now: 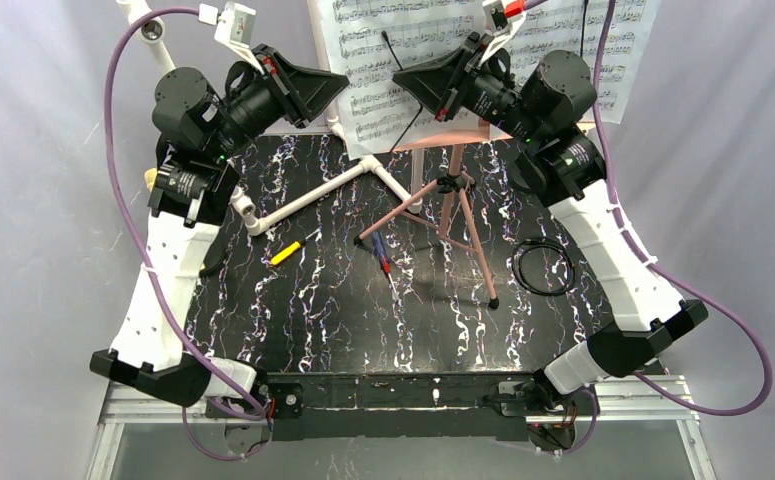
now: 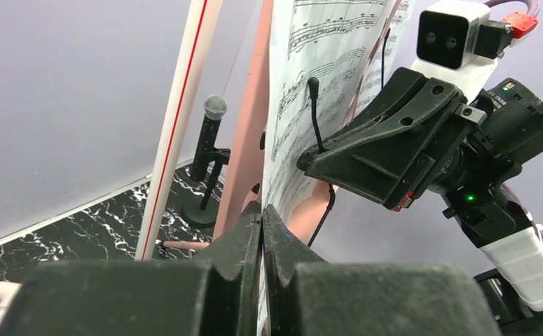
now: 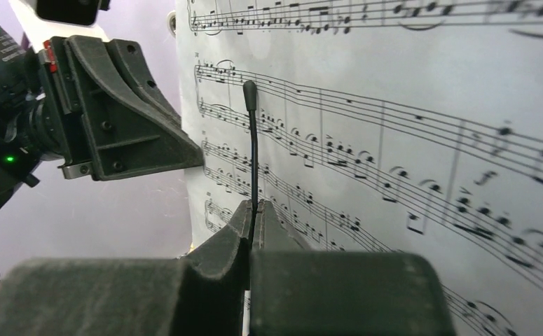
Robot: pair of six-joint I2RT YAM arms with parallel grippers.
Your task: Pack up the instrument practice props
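Left gripper pinches shut on the sheet-music pages standing on the pink music board, right gripper on the thin black clip arm; we judge nothing packed yet.

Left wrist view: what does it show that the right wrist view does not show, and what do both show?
Only left wrist: the grey-headed microphone, white pipe, pink board, and the right gripper from outside. Only right wrist: the left gripper from outside. Both: the sheet-music page with a thin black clip arm on it.
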